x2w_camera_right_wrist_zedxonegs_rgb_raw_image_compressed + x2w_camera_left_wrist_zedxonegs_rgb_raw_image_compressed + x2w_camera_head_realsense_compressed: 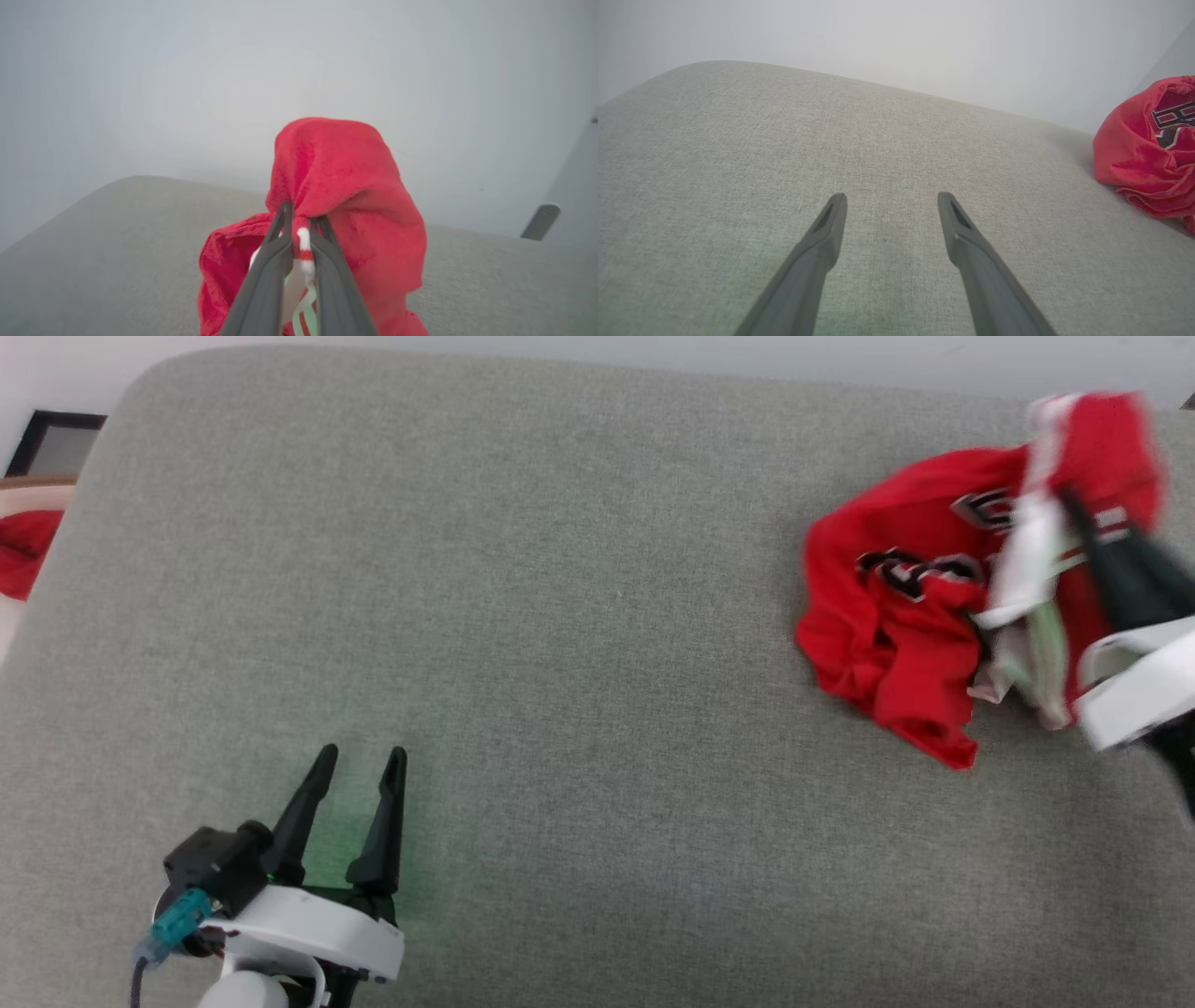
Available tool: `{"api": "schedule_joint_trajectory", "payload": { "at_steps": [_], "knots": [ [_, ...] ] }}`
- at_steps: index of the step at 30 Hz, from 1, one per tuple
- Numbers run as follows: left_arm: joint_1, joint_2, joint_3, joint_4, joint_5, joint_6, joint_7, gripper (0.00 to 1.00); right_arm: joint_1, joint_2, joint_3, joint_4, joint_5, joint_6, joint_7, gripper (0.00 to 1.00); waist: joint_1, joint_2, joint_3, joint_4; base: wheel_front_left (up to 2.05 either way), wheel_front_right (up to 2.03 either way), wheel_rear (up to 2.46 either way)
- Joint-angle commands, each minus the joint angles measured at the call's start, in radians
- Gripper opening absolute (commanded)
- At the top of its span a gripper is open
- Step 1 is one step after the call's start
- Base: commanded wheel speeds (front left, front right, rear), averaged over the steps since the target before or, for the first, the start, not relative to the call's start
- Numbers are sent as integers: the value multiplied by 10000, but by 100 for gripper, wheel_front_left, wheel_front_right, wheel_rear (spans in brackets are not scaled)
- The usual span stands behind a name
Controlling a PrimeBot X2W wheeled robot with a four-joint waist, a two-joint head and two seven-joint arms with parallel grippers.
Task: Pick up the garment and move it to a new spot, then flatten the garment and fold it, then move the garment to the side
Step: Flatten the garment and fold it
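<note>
Right jaws pinching garment (345,186) trim (304,243), wrist view, chest print (920,574), head view

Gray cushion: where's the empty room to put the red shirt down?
The gray cushion is bare across its middle, between the open left end effector and the garment. It's crowded at the right edge, where the right end effector pinches the bunched garment.

Grey-beige woven upholstered surface (523,579) with rounded corners, evenly lit. Plain pale wall (896,42) behind. Far left, a dark-framed panel (56,441), possibly a picture frame, above a pale ledge (28,497) bearing red cloth (23,553).
</note>
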Motion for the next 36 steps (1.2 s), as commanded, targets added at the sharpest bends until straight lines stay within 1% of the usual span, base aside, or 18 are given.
{"api": "schedule_joint_trajectory", "payload": {
  "at_steps": [1, 4, 7, 11, 13, 14, 17, 19, 20, 21, 22, 23, 26, 30, 33, 36],
  "knots": [
    [41, 67, 1, -36, -40, -27, 7, 100, 1, 277, -654, 205, 8, -10, -99, 0, 0, 0, 24, 2, 0, 0, 0],
    [26, 112, 13, -58, -98, -27, 7, 100, 63, 902, -2513, 839, -270, -10, -255, 0, 0, 0, 99, -2, 0, 0, 0],
    [-12, 131, -26, -25, -139, -27, 7, 100, 116, 1473, -4212, 1576, -922, -7, -451, 0, 0, 0, 186, -6, 0, 0, 0],
    [-112, 182, -82, -30, -190, -27, 7, 100, 100, 2170, -5979, 2483, -1855, -4, -757, 0, 0, 0, 326, -4, 0, 0, 0],
    [-160, 217, -97, -29, -254, -27, 7, 100, -30, 2521, -6666, 2879, -2240, -4, -901, 0, 0, 0, 391, -15, 0, 0, 0],
    [-160, 217, -97, -29, -254, -27, 7, 100, -30, 2521, -6666, 2879, -2240, -4, -901, 0, 0, 0, 391, -15, 0, 0, 0],
    [-205, 274, -115, -6, -280, -27, 7, 100, -207, 2803, -7250, 3324, -2762, -4, -1121, 0, 0, 0, 472, -31, 0, 0, 0],
    [-225, 323, -109, 16, -317, -27, 7, 100, -325, 2917, -7327, 3532, -2932, -4, -1284, 0, 0, 0, 499, -54, 0, 0, 0],
    [-246, 349, -95, 25, -339, -27, 7, 100, -390, 2935, -7315, 3595, -2975, -4, -1380, 17, 0, 0, 509, -72, 0, 0, 0],
    [-256, 379, -65, 35, -343, -27, 7, 100, -424, 2947, -7251, 3644, -3043, -4, -1483, 39, 0, 0, 510, -106, 0, 0, 0],
    [-260, 403, -54, 45, -347, -27, 7, 100, -448, 2938, -7150, 3654, -3095, -4, -1590, 94, 0, 0, 501, -135, 0, 0, 0],
    [-267, 405, -45, 40, -401, -27, 7, 100, -456, 2921, -6965, 3613, -3109, -4, -1680, 100, 0, 0, 484, -169, 0, 0, 0],
    [-310, 505, -41, -10, -575, -27, 7, 100, -204, 2850, -6470, 3317, -3127, -4, -1985, 100, 0, 0, 395, -316, 0, 0, 0],
    [-567, 861, -147, -181, -714, -27, 7, 100, 306, 2938, -5772, 2507, -2780, -4, -2338, 100, 0, 0, 248, -586, 0, 0, 0],
    [-874, 1259, -282, -429, -788, -27, 7, 100, 952, 3025, -5187, 1661, -2468, -4, -2513, 100, 0, 0, 158, -865, 0, 0, 0],
    [-1350, 1836, -853, -695, -862, -27, 7, 100, 1796, 3190, -4510, 768, -2088, -4, -2627, 100, 0, 0, 82, -1157, 0, 0, 0]
  ]
}}
